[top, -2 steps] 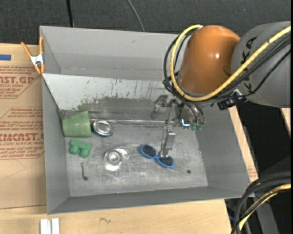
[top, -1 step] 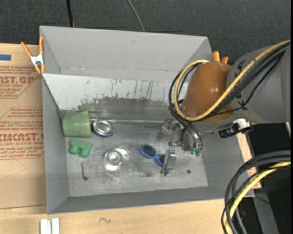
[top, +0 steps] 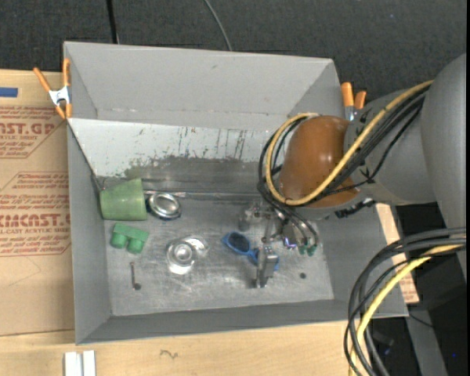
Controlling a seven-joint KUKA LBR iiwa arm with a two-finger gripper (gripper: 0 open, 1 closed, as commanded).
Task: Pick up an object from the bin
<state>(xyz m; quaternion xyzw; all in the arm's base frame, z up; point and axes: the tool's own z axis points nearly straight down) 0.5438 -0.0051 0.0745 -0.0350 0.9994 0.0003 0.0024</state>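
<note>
My gripper [top: 263, 271] is low in the bin's right half, near the front wall, below the orange-brown wrist cover. A small blue object [top: 237, 244] with a loop-like shape lies on the floor just to its left, touching or almost touching it. A bit of blue also shows at the gripper's right side, and I cannot tell whether it is held. Further left, a shiny silver cap [top: 185, 255] rests on the floor.
A light green cup [top: 124, 200] lies on its side at the left wall, next to a round metal ring [top: 164, 205]. A small green piece [top: 129, 238] and a thin dark nail [top: 135, 276] lie front left. Yellow-and-black cables loop around the wrist.
</note>
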